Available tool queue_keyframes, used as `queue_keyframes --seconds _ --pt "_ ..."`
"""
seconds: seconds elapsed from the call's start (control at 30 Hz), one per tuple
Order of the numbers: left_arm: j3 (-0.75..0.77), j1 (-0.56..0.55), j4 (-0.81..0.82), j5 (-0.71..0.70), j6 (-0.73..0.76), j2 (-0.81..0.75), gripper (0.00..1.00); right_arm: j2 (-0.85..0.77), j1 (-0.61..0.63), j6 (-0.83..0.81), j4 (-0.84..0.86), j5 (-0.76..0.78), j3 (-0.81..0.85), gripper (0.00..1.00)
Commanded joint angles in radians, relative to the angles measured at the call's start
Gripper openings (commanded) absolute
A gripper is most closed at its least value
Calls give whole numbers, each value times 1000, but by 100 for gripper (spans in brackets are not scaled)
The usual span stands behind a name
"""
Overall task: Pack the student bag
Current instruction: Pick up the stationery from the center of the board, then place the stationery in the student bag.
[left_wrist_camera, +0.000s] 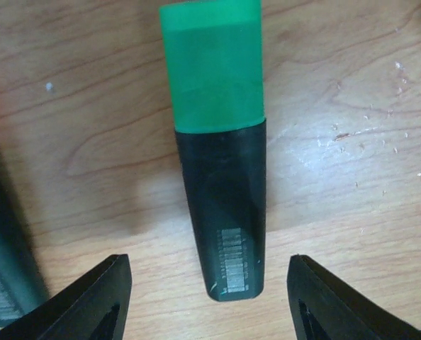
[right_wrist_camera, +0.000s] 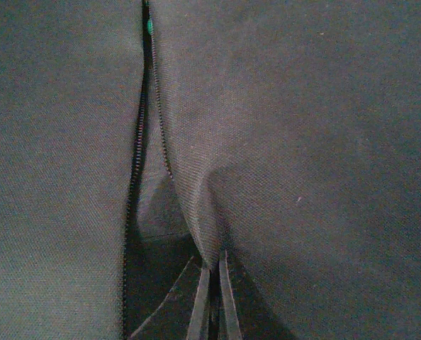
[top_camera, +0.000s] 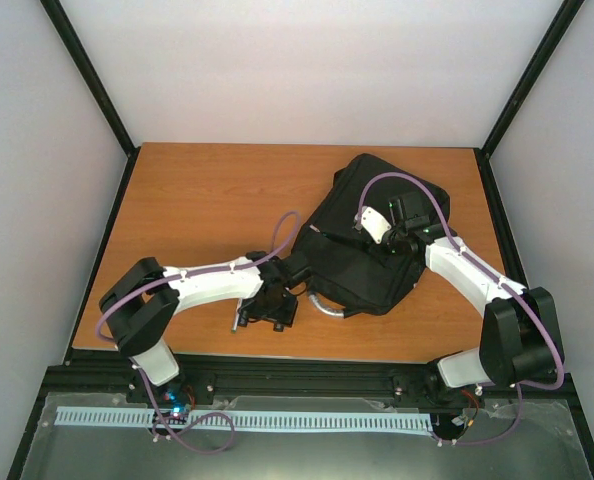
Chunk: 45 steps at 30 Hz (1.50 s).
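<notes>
The student bag (top_camera: 362, 275), a large black backpack, lies on the right half of the table. My right gripper (top_camera: 395, 243) rests on top of it. In the right wrist view that gripper (right_wrist_camera: 212, 273) is shut on a fold of the bag's fabric (right_wrist_camera: 196, 205), right beside the open zipper (right_wrist_camera: 136, 177). My left gripper (top_camera: 267, 318) hovers low over the table, left of the bag. In the left wrist view it (left_wrist_camera: 209, 273) stands open on either side of a black highlighter with a green cap (left_wrist_camera: 221, 177), which lies flat on the wood, untouched by the fingers.
A second dark marker-like item (left_wrist_camera: 5, 269) lies at the left edge of the left wrist view. The bag's grey loop handle (top_camera: 322, 308) sticks out toward the left gripper. The wooden table (top_camera: 197, 200) is fenced by black frame posts and white walls.
</notes>
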Motion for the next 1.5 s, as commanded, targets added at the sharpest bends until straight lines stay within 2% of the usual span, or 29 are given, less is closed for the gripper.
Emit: queue_keyframes --seconds 0.0,0.17,0.3,0.37,0.4,0.53,0.6,0.83,1.03,1.13,1.3,1.47 --pt "22 -5 39 24 -18 35 61 12 5 3 -42 -35 11 3" --pt "25 -4 46 12 -22 63 59 17 4 1 -41 -36 11 3" --pt "17 -5 24 -6 -21 72 47 18 4 0 -41 -35 11 3" --pt "16 -5 7 -18 -18 71 37 19 5 0 -40 -36 11 3" --pt "15 -5 1 -22 -14 70 28 19 4 -1 -40 -36 11 3" --pt "18 -5 -17 -29 -7 69 25 21 5 0 -42 -36 13 3" --pt "23 -5 -26 -26 -1 76 16 18 4 0 -42 -35 13 3" --pt "110 -5 -129 -71 26 -19 13 5 5 2 -41 -36 11 3" --pt "221 -5 -32 26 143 -96 13 -5 4 0 -40 -33 10 3" --pt "308 -5 20 56 187 -51 13 -34 4 2 -26 -31 3 3" --pt "485 3 25 107 231 122 11 -100 4 7 7 -11 -15 3" --pt "595 26 40 157 257 253 10 -154 4 9 34 -2 -32 3"
